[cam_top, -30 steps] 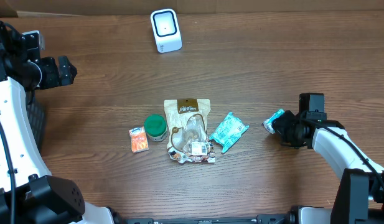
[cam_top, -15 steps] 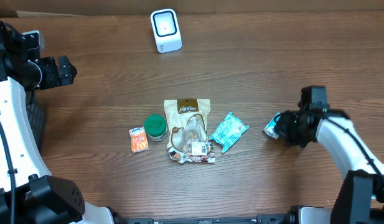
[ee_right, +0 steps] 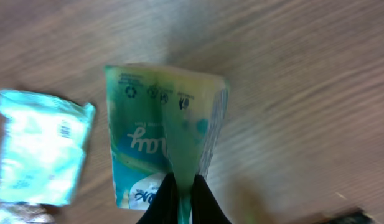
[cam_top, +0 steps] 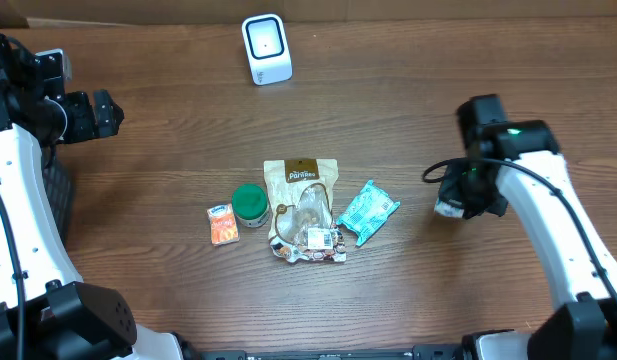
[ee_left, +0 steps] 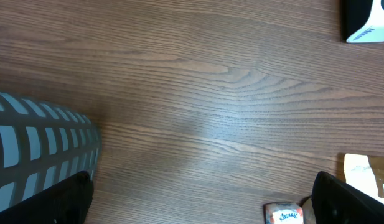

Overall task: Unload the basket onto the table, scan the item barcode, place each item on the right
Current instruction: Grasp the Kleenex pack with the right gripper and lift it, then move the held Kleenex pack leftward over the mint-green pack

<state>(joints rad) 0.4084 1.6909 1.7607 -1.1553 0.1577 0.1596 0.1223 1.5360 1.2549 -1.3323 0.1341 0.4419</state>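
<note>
Packet (ee_right: 160, 130) shifted, turned | right jaws pinching it | left jaws spread | pouch (cam_top: 368, 211) beside | scanner (cam_top: 266, 48) far

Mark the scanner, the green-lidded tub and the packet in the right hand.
scanner (cam_top: 266, 48), overhead view, middle of its top face.
green-lidded tub (cam_top: 251, 201), overhead view, centre of the lid.
teal packet (ee_right: 149, 124), right wrist view, printed front above the pinch.

Left arm (cam_top: 18, 190): white shell links, black joint housings, thin black cable (cam_top: 5, 240) along link. Right arm (cam_top: 553, 225): same white-and-black build, small green light (cam_top: 509, 131) on wrist housing. Right gripper (ee_right: 182, 183): slim black fingers. Rounded black bases (cam_top: 88, 318).
</note>
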